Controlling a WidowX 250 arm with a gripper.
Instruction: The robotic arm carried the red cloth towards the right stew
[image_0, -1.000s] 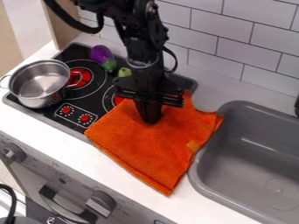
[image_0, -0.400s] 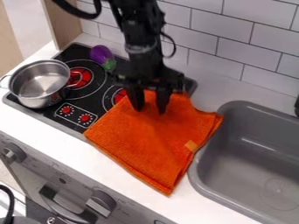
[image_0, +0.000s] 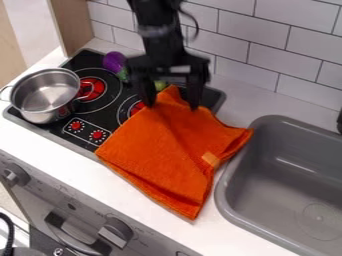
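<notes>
On the stove (image_0: 101, 118), I see the steel pot (image_0: 43, 115). My gripper (image_0: 170, 103) hangs spread apart over the orange cloth (image_0: 163, 160), near the sink (image_0: 223, 192).

on the white counter (image_0: 60, 161) lie a stovetop (image_0: 109, 116) and, partly, an orange cloth (image_0: 163, 157).

Open strip of white surface (image_0: 73, 176) along the front edge, room between tiled wall (image_0: 267, 45) and orange cloth (image_0: 160, 160), open drop into grey sink (image_0: 228, 200), steel pot (image_0: 43, 107) blocking the stove's left side, eggplant (image_0: 114, 60) obstructing behind, raised cloth folds near the sink rim
</notes>
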